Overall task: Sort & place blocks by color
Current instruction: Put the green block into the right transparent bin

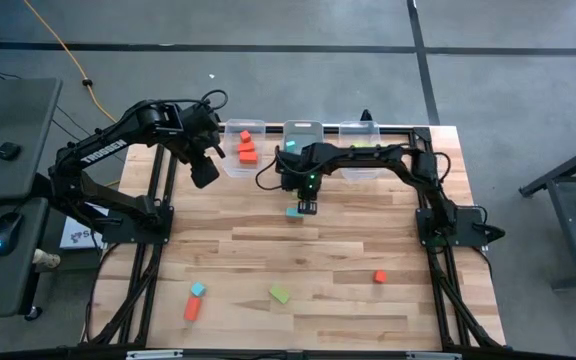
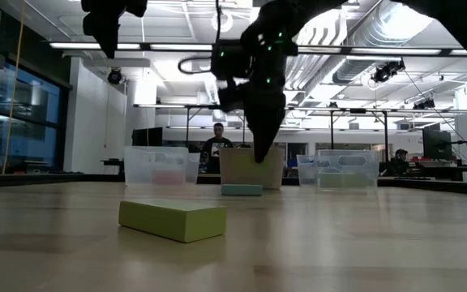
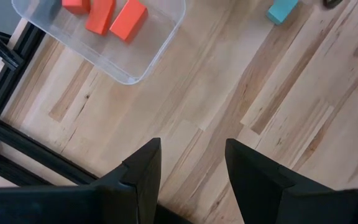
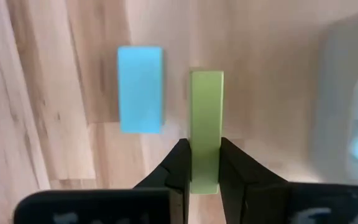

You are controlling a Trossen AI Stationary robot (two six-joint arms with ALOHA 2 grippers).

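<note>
**Right arm clamps a green bar beside the blue one**

From above, your right gripper [image 1: 306, 207] sits at the far middle of the bench [image 1: 348, 310], just short of the row of clear bins [image 1: 299, 130]. A light blue block [image 1: 293, 212] lies just left of its tip. Your left gripper [image 1: 205, 170] waits further left, near the bin holding the red-orange blocks [image 1: 246, 150]. Loose pieces remain at the near side: a red-orange bar [image 1: 191, 308] touching a small blue block [image 1: 198, 289], a green block [image 1: 280, 294], and a red-orange cube [image 1: 380, 277].

At bench level, the right arm comes down in front of the middle bin, the blue block below and just left of it. The near green block fills the foreground.

The left wrist view shows your left jaws standing apart and empty over bare wood, the red bin off ahead.

The right wrist view is the one that counts: your right jaws are closed on a yellow-green bar [image 4: 206, 124], gripping only its near end, most of its length sticking out ahead. The blue block lies just beside it, parallel, not touching.

Watch that hold. With such a short bite, the bar could pivot or slip as you lift, I'd judge. The green bin looks to be the far right one, so a swing across could shake it loose or drop it in the wrong bin.
</note>
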